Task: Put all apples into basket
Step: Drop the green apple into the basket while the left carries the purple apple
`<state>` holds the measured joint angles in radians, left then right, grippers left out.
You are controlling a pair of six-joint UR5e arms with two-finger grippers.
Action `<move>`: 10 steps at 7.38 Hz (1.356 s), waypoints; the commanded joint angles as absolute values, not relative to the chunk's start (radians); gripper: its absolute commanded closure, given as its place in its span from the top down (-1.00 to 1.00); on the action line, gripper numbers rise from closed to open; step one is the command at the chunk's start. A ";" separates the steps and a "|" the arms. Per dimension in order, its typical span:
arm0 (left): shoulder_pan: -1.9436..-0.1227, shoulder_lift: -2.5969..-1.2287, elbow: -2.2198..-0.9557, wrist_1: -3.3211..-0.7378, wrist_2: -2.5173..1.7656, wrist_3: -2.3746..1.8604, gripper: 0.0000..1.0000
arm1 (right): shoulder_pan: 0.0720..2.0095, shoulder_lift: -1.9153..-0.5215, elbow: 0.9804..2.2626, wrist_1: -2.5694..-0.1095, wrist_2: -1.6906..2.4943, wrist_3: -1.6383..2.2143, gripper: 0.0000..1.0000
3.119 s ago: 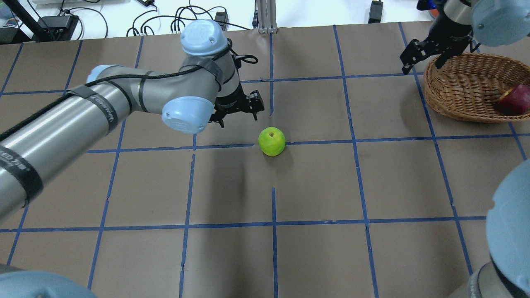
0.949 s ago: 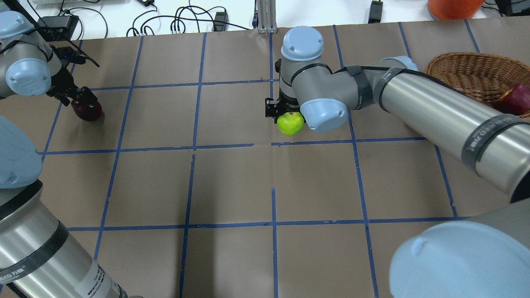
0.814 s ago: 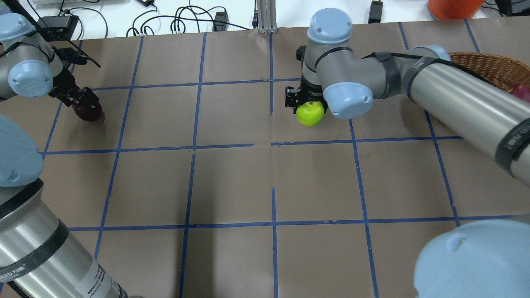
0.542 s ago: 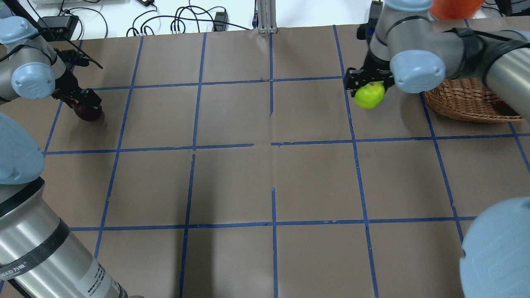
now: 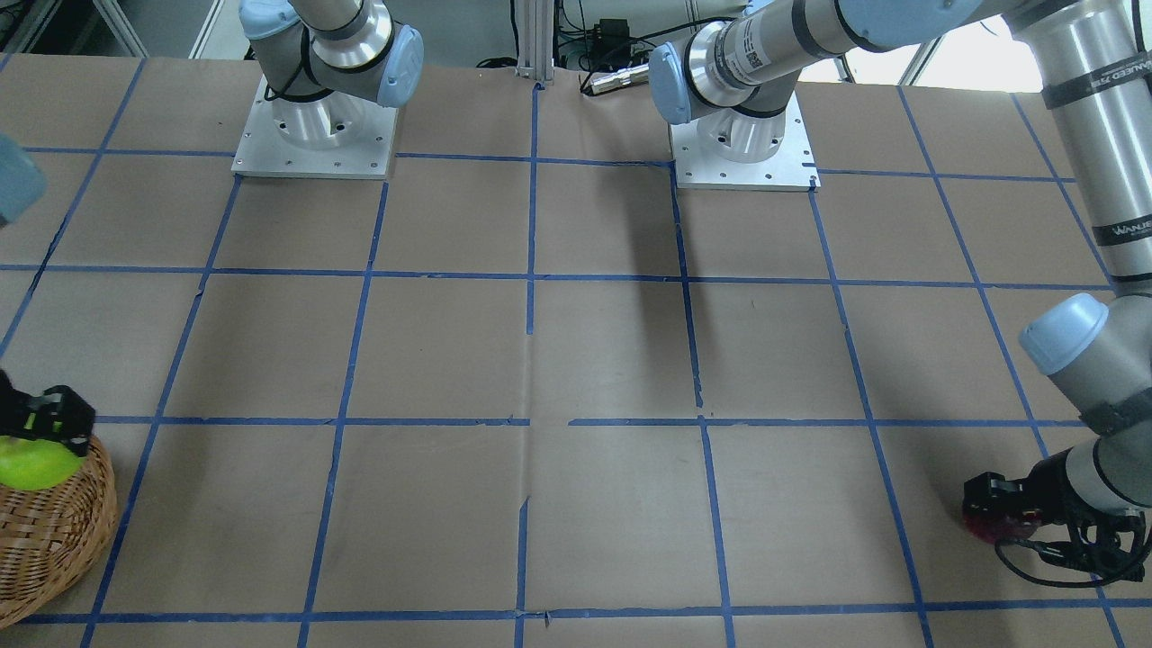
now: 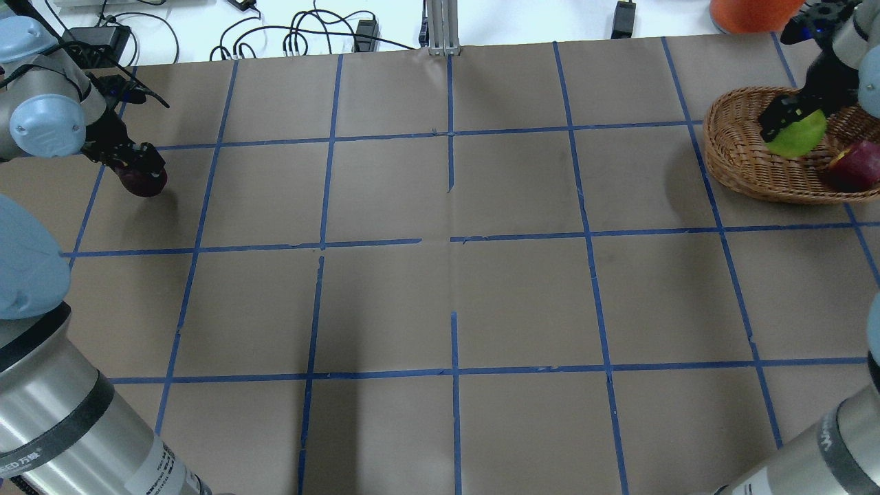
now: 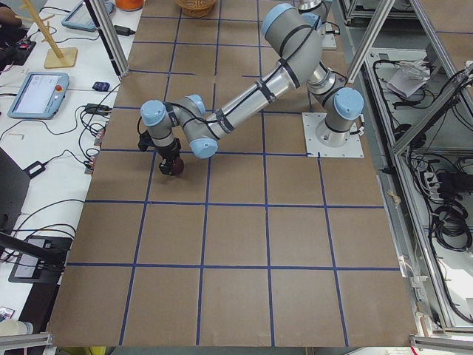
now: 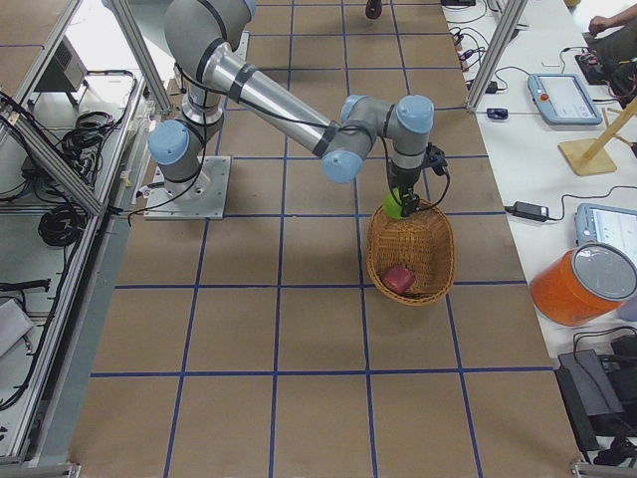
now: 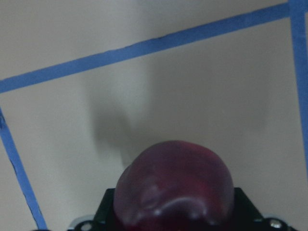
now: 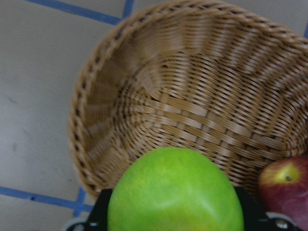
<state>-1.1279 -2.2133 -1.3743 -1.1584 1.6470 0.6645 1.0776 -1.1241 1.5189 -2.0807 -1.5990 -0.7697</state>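
My right gripper (image 6: 790,127) is shut on the bright green apple (image 6: 801,136) and holds it over the left part of the wicker basket (image 6: 732,155) at the far right. In the right wrist view the green apple (image 10: 175,192) hangs above the basket's floor (image 10: 192,96). The red apple with a yellow patch (image 6: 856,165) lies in the basket, also in the right wrist view (image 10: 284,185). My left gripper (image 6: 141,175) is shut on the dark maroon apple (image 6: 146,184) at the far left, at or just above the table. It fills the lower middle of the left wrist view (image 9: 175,190).
An orange container (image 6: 753,10) stands beyond the table's back right corner. Cables (image 6: 302,34) lie along the back edge. The two arm bases (image 5: 315,135) (image 5: 742,144) stand on the robot's side. Blue tape lines (image 6: 454,237) grid the brown table.
My right gripper has carried the green apple from the table's middle to the right, to above the basket. My left gripper has just shut on the maroon apple at the far left.
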 commanded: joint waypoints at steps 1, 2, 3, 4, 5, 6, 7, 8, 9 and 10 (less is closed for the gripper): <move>-1.195 -2.070 -1.406 -1.350 1.596 0.506 -0.26 | 1.008 -1.008 1.482 -2.172 -1.589 -0.856 -0.58; -1.245 -2.004 -1.440 -1.382 1.571 0.373 -0.26 | 1.008 -0.987 1.451 -2.174 -1.589 -0.856 -0.49; -1.305 -1.938 -1.492 -1.400 1.512 0.263 -0.26 | 1.008 -0.961 1.428 -2.175 -1.591 -0.857 0.05; -1.398 -1.890 -1.544 -1.390 1.496 0.129 -0.26 | 1.008 -0.954 1.428 -2.168 -1.589 -0.842 0.99; -1.522 -1.878 -1.575 -1.370 1.497 -0.052 -0.26 | 1.008 -0.959 1.427 -2.160 -1.589 -0.835 1.00; -1.642 -1.917 -1.588 -1.236 1.499 -0.201 -0.26 | 1.014 -0.968 1.425 -2.157 -1.592 -0.804 1.00; -1.726 -1.945 -1.610 -1.144 1.494 -0.312 -0.25 | 1.020 -0.976 1.411 -2.136 -1.592 -0.801 1.00; -1.790 -1.992 -1.644 -1.070 1.476 -0.424 -0.25 | 1.022 -0.995 1.384 -2.064 -1.589 -0.793 1.00; -1.857 -2.035 -1.673 -0.937 1.480 -0.469 -0.25 | 1.040 -0.999 1.362 -2.013 -1.589 -0.758 1.00; -1.879 -2.083 -1.677 -0.873 1.483 -0.507 -0.22 | 1.060 -1.006 1.358 -1.981 -1.589 -0.747 1.00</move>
<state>-1.8269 -2.0253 -1.6589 -0.9801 1.4819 -0.4429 1.0379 -0.9965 1.3725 -2.0322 -1.5896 -0.7689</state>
